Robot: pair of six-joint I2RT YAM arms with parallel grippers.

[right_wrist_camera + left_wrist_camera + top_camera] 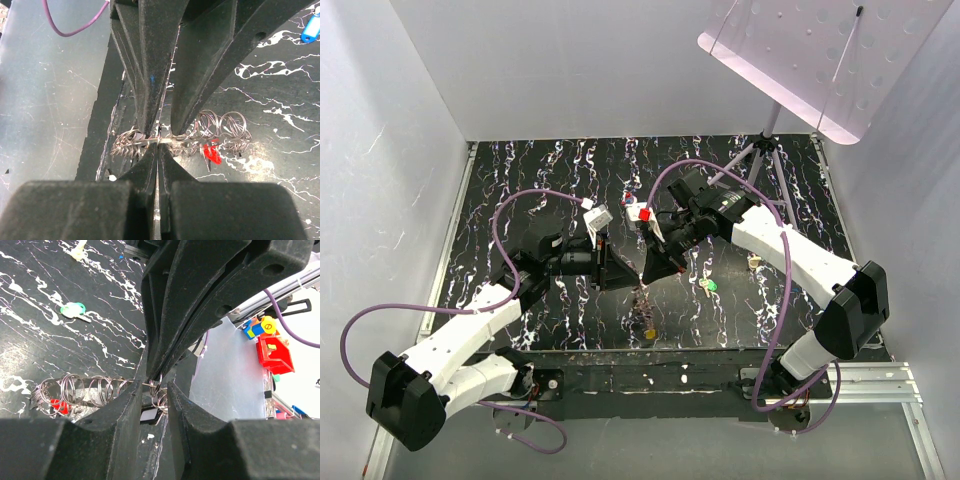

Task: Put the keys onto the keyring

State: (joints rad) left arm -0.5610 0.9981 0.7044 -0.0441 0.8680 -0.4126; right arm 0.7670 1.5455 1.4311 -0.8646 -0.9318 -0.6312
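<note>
The keyring (642, 296) is a grey metal ring strung with several small wire loops, held in the air mid-table between both grippers. My right gripper (158, 142) is shut on its rim and also shows in the top view (652, 266). My left gripper (152, 387) meets it from the left (620, 268), jaws slightly apart astride the keyring (75, 390), with a few loops in the gap. A red key (212, 152) hangs on the keyring (220, 122) and shows in the left wrist view (59, 406). A green key (708, 287) and a yellow key (650, 333) lie on the table.
A small beige lump (753, 262) lies right of the green key (72, 310). A tripod (767, 152) with a white perforated board (820, 55) stands at the back right. A blue tag-like piece (311, 30) lies on the black marbled table (540, 170).
</note>
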